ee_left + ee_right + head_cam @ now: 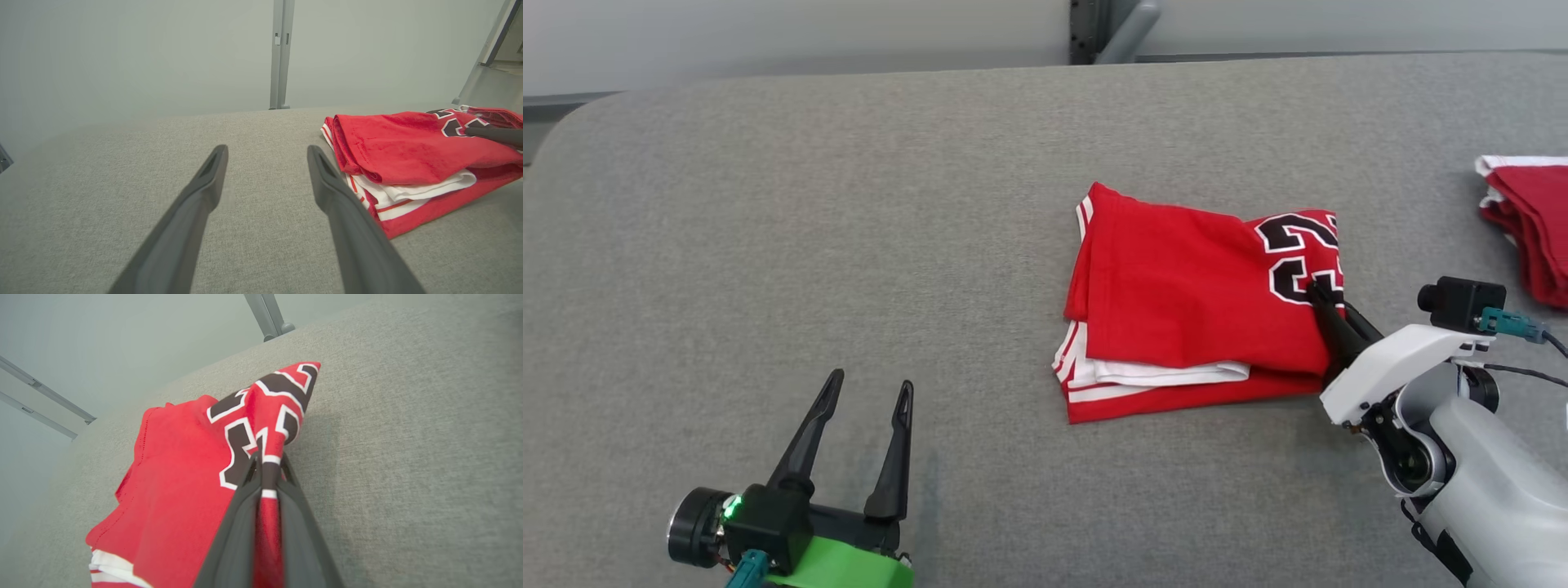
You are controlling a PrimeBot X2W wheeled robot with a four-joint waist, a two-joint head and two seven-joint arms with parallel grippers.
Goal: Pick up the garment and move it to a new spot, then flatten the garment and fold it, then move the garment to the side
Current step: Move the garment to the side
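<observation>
The garment (1192, 314), a red jersey with white trim and a black number, is lying folded in a thick packet on the grey table (809, 204), a little right of the middle. Its layers are not lying fully even: a white edge is peeking out at the near side. The right gripper (1319, 296) is pinching the right edge of the packet, just at the number. Its two fingers are pressing together on a ridge of cloth, which is standing up from the table in the right wrist view. I cannot tell how many layers it is holding.

I am judging that the folding is done and the step in hand is moving the garment to the side. To do it well, the arm should be dragging the packet low and slowly over the table, because a high lift by the top layer alone would be opening the fold. Some other red clothes (1531, 229) are lying at the far right edge, well apart from the garment; the packet should be stopping before it is pushing them.

The left gripper (872, 382) is hanging over the bare table at the lower left, fingers spread wide and holding nothing, well apart from the garment.
</observation>
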